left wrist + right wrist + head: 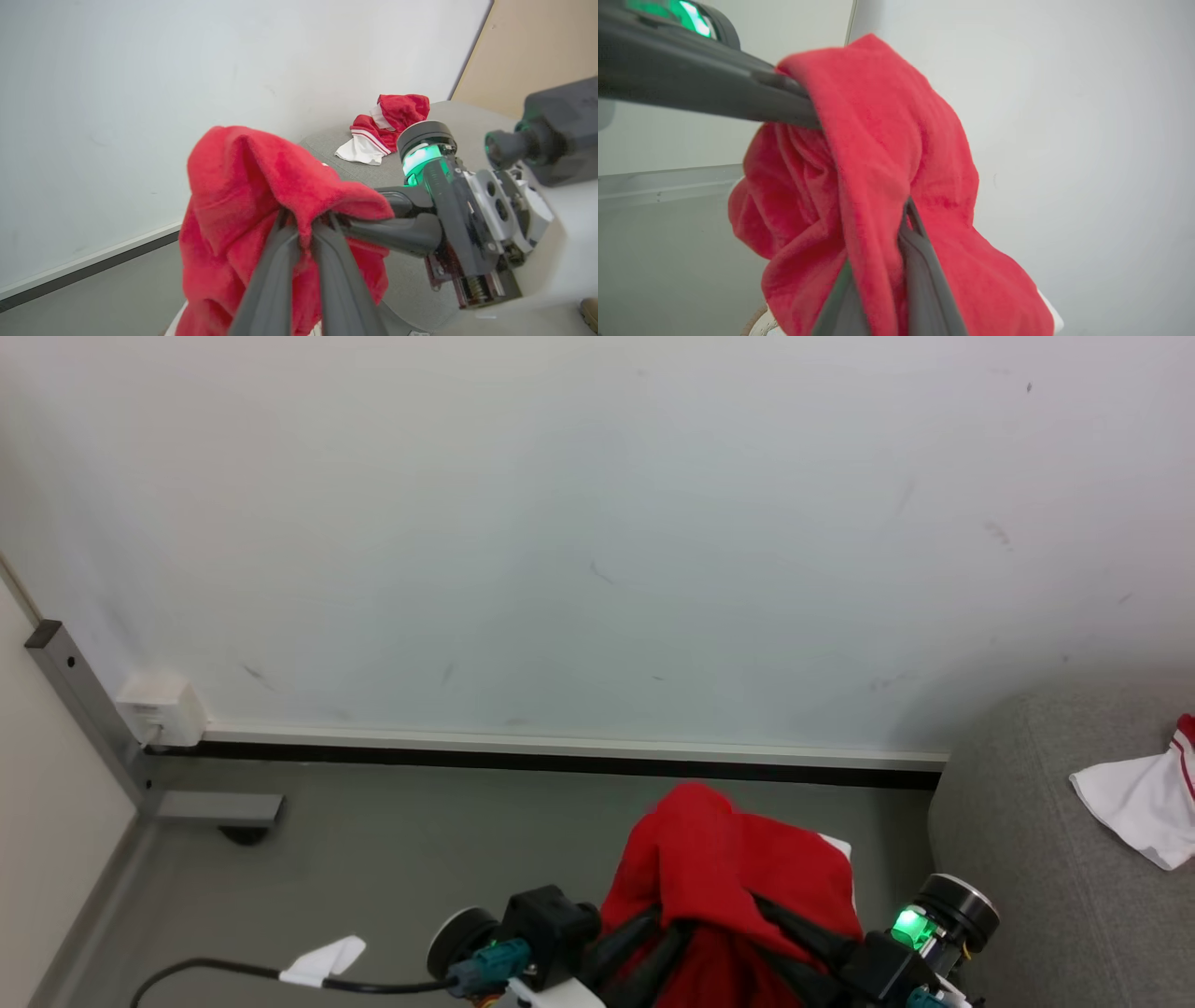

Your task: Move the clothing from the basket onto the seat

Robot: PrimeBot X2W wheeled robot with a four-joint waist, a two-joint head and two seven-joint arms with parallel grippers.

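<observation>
Up front, left gripper point(303, 223) and right gripper point(896, 233) both pinch the soft bright red garment point(709, 859), hanging left of the light grey woven sofa seat point(1027, 821). If I pull my arms apart, one pinch could slip and it drops short.

Plain bright red on the clothing point(243, 186), caught between dark grey fingers point(271, 284). Light grey weave on the seat point(348, 170) beyond the fingers. Red, white and red-and-white striped trim on another garment point(383, 128) farther beyond. Green glow on the wrist ring point(418, 156).
</observation>
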